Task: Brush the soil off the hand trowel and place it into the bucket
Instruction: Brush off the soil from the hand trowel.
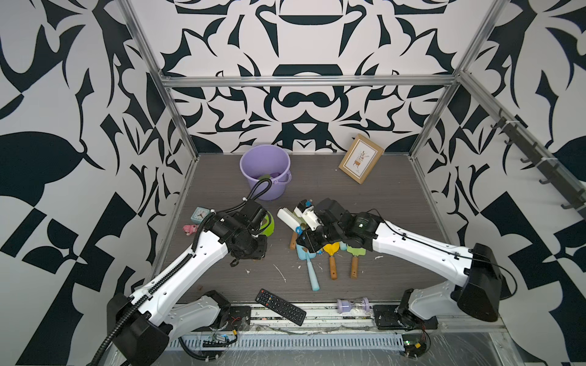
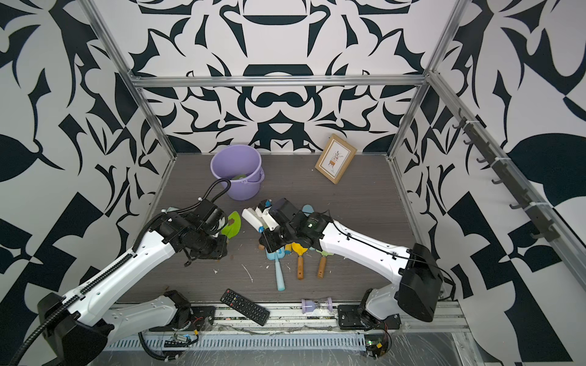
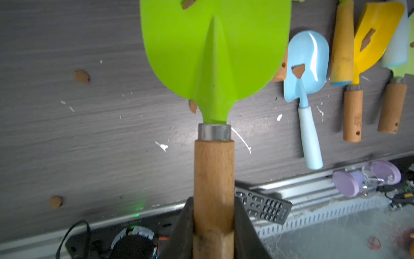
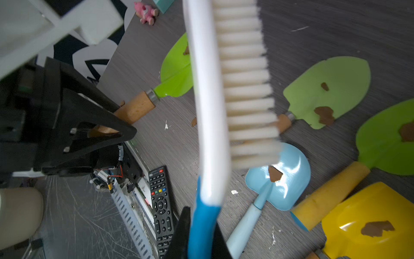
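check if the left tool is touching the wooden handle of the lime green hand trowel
Touching. The left wrist view shows the left tool shut on the wooden handle of the lime green hand trowel, pressing both its sides.

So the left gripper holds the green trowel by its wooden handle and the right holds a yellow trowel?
No: the right gripper holds the white brush, as the right wrist view shows; the yellow trowel lies on the table. The left gripper does hold the green trowel by its handle.
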`<state>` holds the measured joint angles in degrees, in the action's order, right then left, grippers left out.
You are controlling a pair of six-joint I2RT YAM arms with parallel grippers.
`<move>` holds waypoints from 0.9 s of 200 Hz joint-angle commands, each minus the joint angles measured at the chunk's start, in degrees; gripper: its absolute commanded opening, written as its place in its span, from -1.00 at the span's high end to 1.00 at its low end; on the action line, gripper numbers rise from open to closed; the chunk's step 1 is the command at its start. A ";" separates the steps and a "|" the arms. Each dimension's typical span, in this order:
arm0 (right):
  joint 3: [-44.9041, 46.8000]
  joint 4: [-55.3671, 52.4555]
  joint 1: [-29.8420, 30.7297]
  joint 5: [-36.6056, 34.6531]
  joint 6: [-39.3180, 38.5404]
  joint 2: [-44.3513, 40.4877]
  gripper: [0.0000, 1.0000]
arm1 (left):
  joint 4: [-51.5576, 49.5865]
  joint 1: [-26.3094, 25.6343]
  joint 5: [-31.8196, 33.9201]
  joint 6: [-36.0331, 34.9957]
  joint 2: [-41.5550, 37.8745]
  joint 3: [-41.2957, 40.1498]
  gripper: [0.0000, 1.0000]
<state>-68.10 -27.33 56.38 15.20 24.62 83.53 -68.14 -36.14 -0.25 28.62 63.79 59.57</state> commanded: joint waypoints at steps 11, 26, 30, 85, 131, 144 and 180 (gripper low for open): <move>-6.85 -6.73 4.11 -1.15 -5.80 5.44 1.00 | -12.65 -0.16 -0.58 -1.95 -0.79 3.01 1.00; -8.59 -7.12 5.25 -1.15 -6.67 7.46 1.00 | -12.37 -0.16 -1.71 -2.26 -0.79 2.84 1.00; -9.04 -7.31 5.46 -1.06 -6.93 8.02 1.00 | -12.37 -0.17 -1.49 -2.26 -0.71 2.79 1.00; -17.77 -13.34 6.55 -0.77 -10.29 16.04 1.00 | -12.02 -1.89 1.02 -1.03 -1.10 1.54 1.00; -26.03 -19.99 5.35 6.02 -10.89 23.20 1.00 | -12.56 -5.72 6.05 1.46 -1.38 0.81 1.00; -26.93 -21.79 3.60 7.21 -10.59 24.42 1.00 | -12.63 -6.30 6.98 2.07 -1.87 0.56 1.00; -27.99 -23.35 -0.32 6.03 -10.21 25.30 1.00 | -12.28 -6.31 7.80 2.83 -3.52 -0.45 1.00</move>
<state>-93.58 -45.71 58.83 22.83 14.09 108.92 -77.78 -42.15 5.41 29.98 62.46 59.53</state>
